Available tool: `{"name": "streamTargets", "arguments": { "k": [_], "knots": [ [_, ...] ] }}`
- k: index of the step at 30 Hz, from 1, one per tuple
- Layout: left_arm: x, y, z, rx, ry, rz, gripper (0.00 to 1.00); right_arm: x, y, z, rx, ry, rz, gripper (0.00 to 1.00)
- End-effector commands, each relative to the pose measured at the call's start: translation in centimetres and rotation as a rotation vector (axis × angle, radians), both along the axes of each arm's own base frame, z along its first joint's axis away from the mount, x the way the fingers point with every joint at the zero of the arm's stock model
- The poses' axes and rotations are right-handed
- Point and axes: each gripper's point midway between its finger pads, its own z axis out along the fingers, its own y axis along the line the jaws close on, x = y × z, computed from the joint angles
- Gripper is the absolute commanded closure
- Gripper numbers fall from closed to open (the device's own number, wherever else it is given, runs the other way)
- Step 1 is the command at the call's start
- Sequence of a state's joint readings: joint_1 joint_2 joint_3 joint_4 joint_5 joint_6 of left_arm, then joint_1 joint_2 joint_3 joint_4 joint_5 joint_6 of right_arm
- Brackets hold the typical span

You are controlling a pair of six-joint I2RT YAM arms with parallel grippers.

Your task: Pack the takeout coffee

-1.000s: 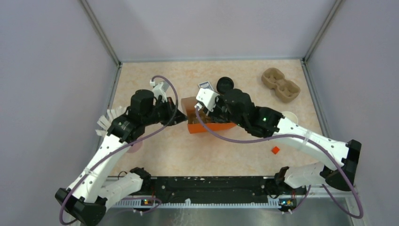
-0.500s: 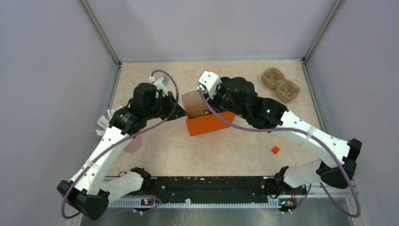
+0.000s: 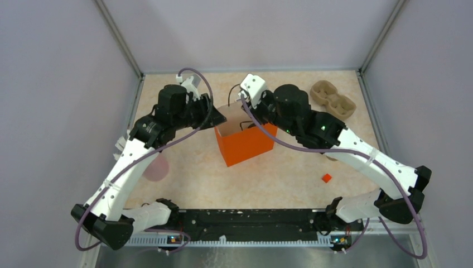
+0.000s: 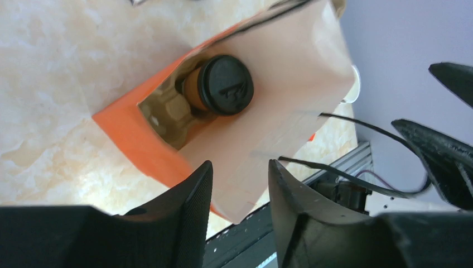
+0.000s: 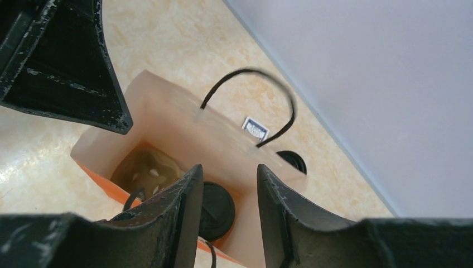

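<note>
Mostly done: lidded takeout coffee is seen inside the upright orange bag. Left end effector and right end effector are parted, nothing gripped; withdrawal remains.

1 overhead; 2 wrists over bag
</note>
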State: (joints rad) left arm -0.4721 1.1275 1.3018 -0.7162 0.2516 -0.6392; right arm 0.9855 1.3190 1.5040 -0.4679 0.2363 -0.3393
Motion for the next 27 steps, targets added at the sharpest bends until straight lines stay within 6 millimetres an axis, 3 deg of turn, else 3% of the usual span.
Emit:
{"name": "streamTargets", "arguments": {
  "k": [1,3,5,6,9,13,18,21,24,27],
  "knots": [
    [1.4,0.3,4.9,-0.013,-0.141,0.024,0.46,0.5,-0.2,5.4,0.134,-0.057,-0.024,0.58],
    [1.7,0.7,5.9,0.0,-0.161,0.047,0.36,0.3,-0.2,6.1,0.19,-0.016,-0.046,0.49],
    [1.7,1.4,7.6,0.012,-0.193,0.07,0.04,0.0,-0.4,7.1,0.267,0.044,-0.081,0.34],
    [1.6,1.8,8.2,0.021,-0.205,0.083,0.01,-0.3,-0.3,7.4,0.306,0.078,-0.09,0.28],
    [1.2,3.2,9.5,0.068,-0.234,0.121,0.01,-1.0,-0.2,7.7,0.368,0.174,-0.107,0.09],
    [0.0,7.3,10.4,0.194,-0.21,0.258,0.01,-1.9,0.2,8.2,0.421,0.281,-0.111,0.07],
    [-4.5,14.2,10.3,0.355,-0.119,0.472,0.01,-3.0,0.6,7.2,0.445,0.404,-0.122,0.07],
    [-7.0,16.6,10.6,0.342,-0.166,0.539,0.01,-3.4,0.3,7.1,0.439,0.398,-0.108,0.06],
    [-7.9,17.7,8.6,0.32,-0.119,0.625,0.01,-3.2,-1.0,7.6,0.442,0.346,-0.135,0.06],
    [-7.2,17.5,5.1,0.373,-0.026,0.65,0.01,-3.0,-2.4,7.8,0.405,0.279,-0.149,0.06]
  ]
}}
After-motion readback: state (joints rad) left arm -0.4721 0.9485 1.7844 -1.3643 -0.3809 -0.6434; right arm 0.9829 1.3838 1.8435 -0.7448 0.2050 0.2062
